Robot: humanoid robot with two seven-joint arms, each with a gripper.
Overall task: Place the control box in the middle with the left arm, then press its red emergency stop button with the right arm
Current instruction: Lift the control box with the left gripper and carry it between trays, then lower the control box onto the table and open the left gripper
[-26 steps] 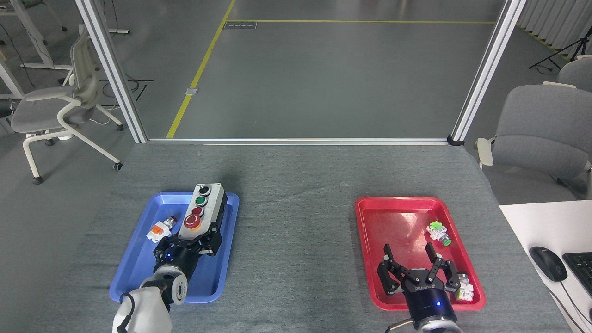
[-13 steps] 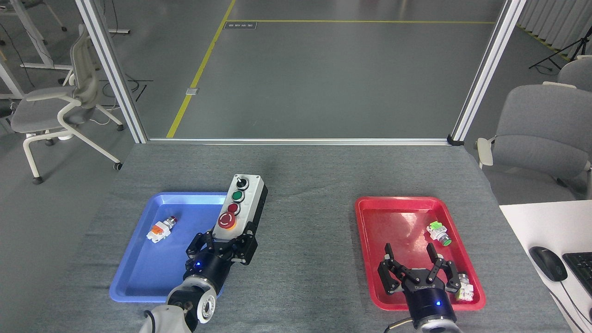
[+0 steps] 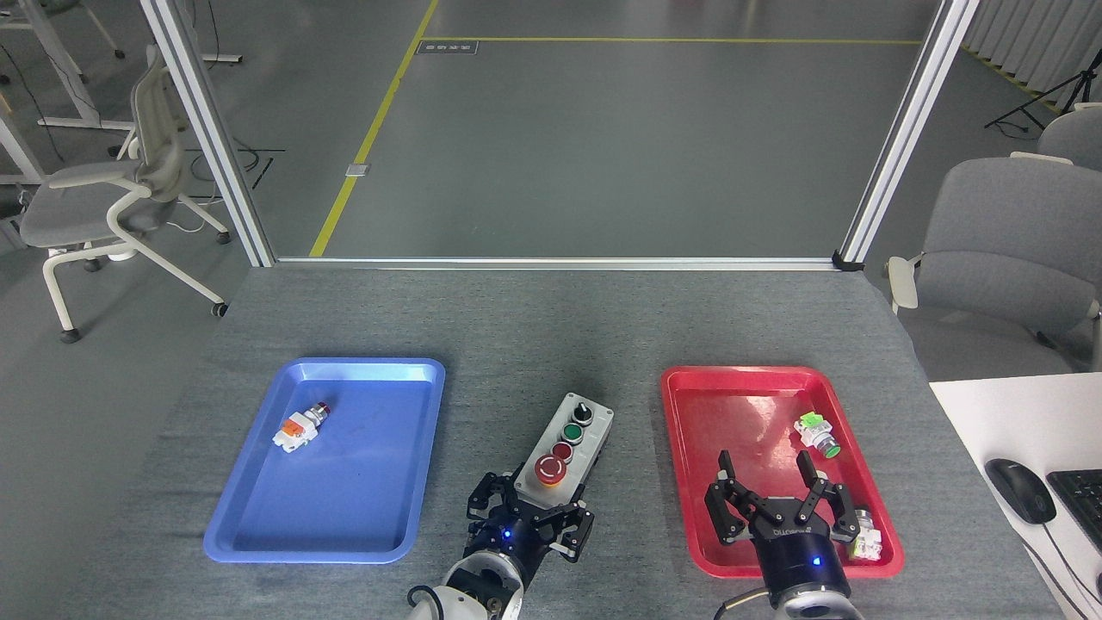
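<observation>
Gripping the near end of the control box (image 3: 566, 439), the left gripper (image 3: 531, 515) has its black fingers closed around the grey housing, a blue light glowing on its wrist. That box sits on the grey table cloth (image 3: 551, 327) between the two trays, tilted so its far end points toward one o'clock. Along its face run a black selector knob (image 3: 581, 412), a green button (image 3: 572, 431), a small red button (image 3: 561, 450) and, nearest the gripper, the red emergency stop button (image 3: 550, 469); its markings are too small to read. At three o'clock from the box, the right gripper (image 3: 772, 498) hovers over the near part of the red tray (image 3: 732, 392) with its fingers spread apart and nothing between them. White lettering on its body cannot be made out. A green pushbutton part (image 3: 817, 433) lies in the red tray toward its far right. At nine o'clock, the blue tray (image 3: 344, 517) holds an orange-and-white switch part (image 3: 300, 427).
</observation>
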